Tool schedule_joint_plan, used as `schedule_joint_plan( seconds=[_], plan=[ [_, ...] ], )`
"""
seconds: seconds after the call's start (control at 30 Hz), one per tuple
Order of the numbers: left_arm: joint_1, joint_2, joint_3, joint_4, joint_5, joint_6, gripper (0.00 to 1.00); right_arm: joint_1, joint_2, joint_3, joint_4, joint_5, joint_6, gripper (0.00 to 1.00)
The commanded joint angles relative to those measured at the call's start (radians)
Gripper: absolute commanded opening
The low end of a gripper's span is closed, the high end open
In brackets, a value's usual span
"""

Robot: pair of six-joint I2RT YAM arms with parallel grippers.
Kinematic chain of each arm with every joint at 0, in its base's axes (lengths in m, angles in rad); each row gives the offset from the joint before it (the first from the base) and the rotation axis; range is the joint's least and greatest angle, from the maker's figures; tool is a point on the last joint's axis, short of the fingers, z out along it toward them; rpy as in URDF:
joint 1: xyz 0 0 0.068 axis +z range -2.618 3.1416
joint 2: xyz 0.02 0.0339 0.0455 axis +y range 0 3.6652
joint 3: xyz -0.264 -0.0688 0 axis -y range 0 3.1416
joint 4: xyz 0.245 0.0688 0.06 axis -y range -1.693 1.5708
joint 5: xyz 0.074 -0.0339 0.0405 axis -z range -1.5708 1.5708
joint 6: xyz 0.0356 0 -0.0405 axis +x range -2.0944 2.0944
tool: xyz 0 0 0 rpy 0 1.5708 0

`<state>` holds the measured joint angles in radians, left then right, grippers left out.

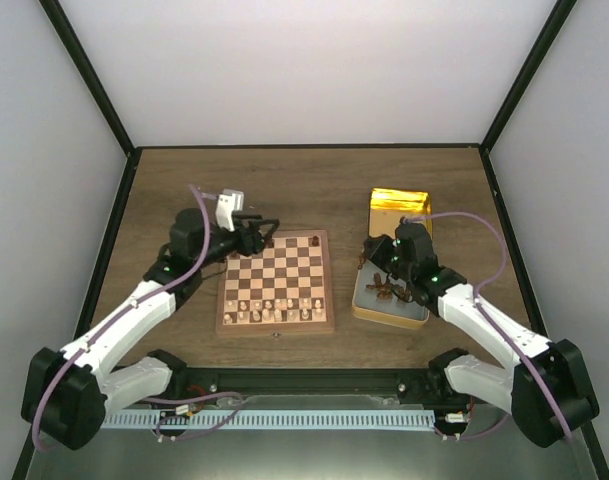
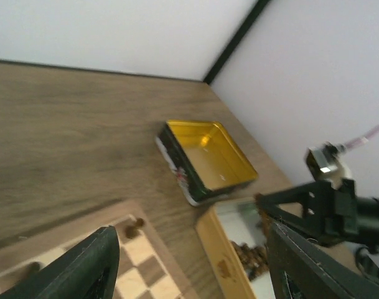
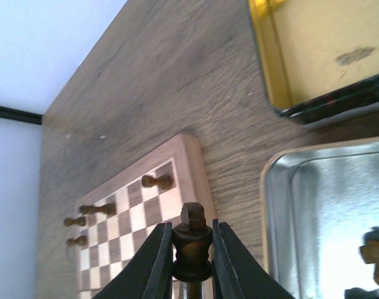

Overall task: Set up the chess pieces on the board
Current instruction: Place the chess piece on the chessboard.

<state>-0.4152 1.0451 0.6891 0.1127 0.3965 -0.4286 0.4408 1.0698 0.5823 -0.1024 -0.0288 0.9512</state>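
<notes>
Right gripper (image 3: 190, 249) pinches a dark piece (image 3: 191, 240); left gripper (image 2: 189, 268) gapes empty; perhaps four stand along the board's (image 1: 274, 282) upper edge; more wait in the tray (image 1: 409, 312).

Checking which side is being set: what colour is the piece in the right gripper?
The chess piece is dark brown; the right wrist view shows it best.

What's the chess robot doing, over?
Right fingers shut on small dark brown wooden chess piece. Left fingers open, empty, at checked wooden chessboard's far edge. Nothing blocking.
</notes>
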Motion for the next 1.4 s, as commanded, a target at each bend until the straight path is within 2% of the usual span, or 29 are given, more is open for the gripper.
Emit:
schedule_joint_plan(
  seconds=[0.0,0.1,0.27,0.53,0.6,0.77,0.97,1.2,1.37],
  plan=[
    [-0.106,0.064,-0.033,0.156,0.003,-0.040,0.67,-0.004,-0.012,-0.024,0.120,-0.145,0.086,0.11],
    [-0.177,0.121,-0.037,0.222,-0.011,-0.046,0.67,0.015,0.007,-0.027,0.207,-0.223,0.142,0.11],
    [-0.256,0.188,-0.048,0.298,-0.047,-0.053,0.64,0.095,0.104,0.036,0.299,-0.249,0.181,0.11],
    [-0.263,0.119,-0.146,0.323,-0.185,-0.098,0.64,0.179,0.277,0.135,0.439,-0.328,0.256,0.11],
    [-0.263,0.104,-0.163,0.318,-0.214,-0.106,0.62,0.199,0.323,0.171,0.462,-0.342,0.265,0.10],
    [-0.263,0.000,-0.249,0.326,-0.313,-0.127,0.61,0.216,0.395,0.245,0.491,-0.365,0.282,0.10],
    [-0.263,-0.082,-0.312,0.331,-0.356,-0.149,0.64,0.221,0.454,0.313,0.511,-0.384,0.320,0.11],
    [-0.261,-0.117,-0.340,0.354,-0.376,-0.194,0.65,0.228,0.493,0.353,0.508,-0.402,0.394,0.11],
    [-0.260,-0.092,-0.310,0.353,-0.357,-0.264,0.65,0.228,0.522,0.414,0.430,-0.423,0.433,0.11]
  ],
)
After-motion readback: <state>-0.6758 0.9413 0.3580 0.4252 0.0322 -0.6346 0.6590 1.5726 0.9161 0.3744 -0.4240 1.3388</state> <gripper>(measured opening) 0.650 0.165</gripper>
